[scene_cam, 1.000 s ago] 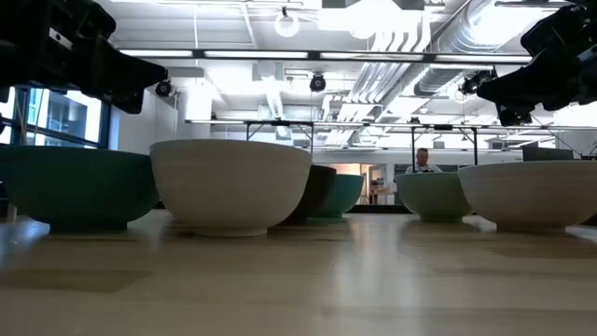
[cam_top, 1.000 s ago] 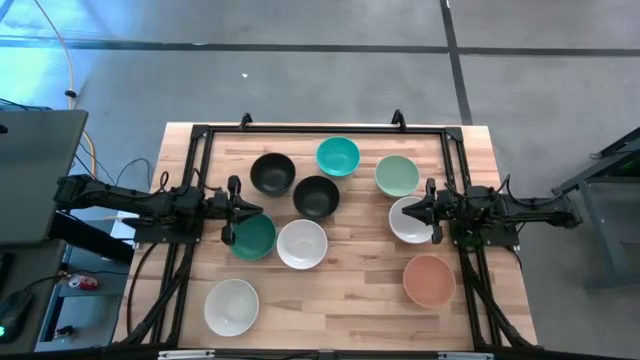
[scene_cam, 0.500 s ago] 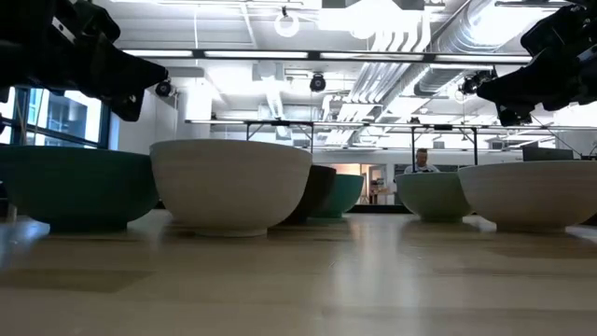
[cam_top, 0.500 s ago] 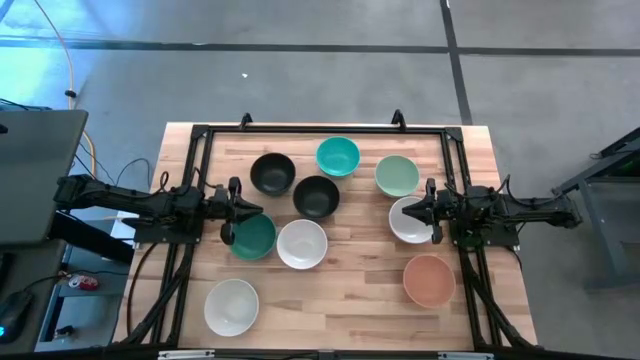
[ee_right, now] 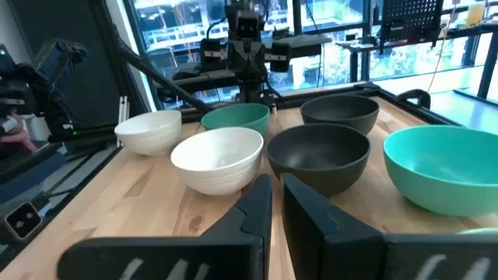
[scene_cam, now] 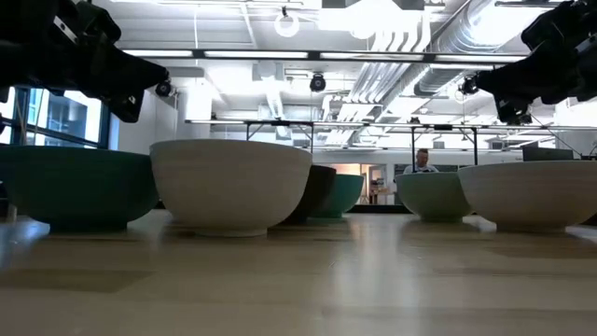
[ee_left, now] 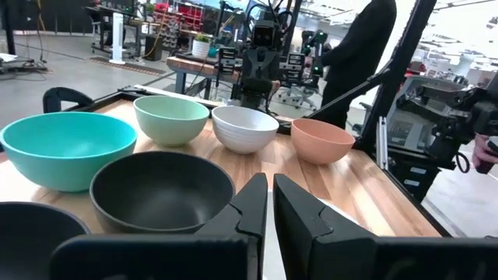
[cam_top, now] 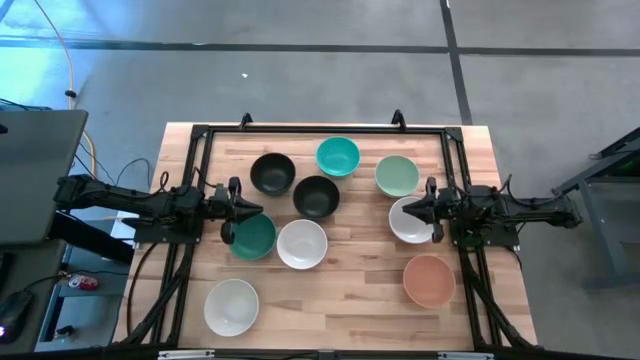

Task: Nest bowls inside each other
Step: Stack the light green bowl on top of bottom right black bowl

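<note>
Starting out — we see no bowls (cam_top: pixel 301 243) nested | left gripper (cam_top: pixel 229 211) and right gripper (cam_top: pixel 433 213) nearly closed, holding nothing — all stacking left

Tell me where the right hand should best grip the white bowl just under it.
Probably the rim. The white bowl sits upright and open with smooth round sides, so the right hand, hovering above its right edge, could drop straight down and pinch the wall there, away from the mint bowl.
</note>
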